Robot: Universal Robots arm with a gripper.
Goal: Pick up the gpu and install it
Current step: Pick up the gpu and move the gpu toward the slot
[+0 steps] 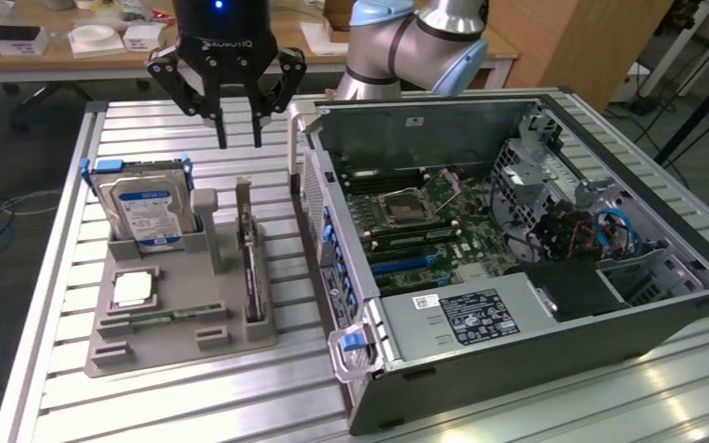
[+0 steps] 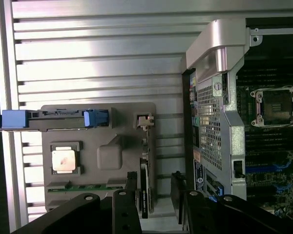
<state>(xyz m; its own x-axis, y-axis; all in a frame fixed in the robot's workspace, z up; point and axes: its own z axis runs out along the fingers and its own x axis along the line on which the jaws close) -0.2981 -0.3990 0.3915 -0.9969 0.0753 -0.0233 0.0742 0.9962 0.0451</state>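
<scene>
While hovering above gpu point(image 1: 251, 268), gripper point(image 1: 240, 138) partly open, holding nothing, touching nothing.

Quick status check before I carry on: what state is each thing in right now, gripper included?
gripper: open, hovering over the gpu, holding nothing.
gpu: standing on edge in its slot in the gray holder, not picked up.
hard drive: upright in the holder.
processor chip: lying flat in the holder.
memory stick: standing on edge in the holder.
computer case: on its side, open.
</scene>
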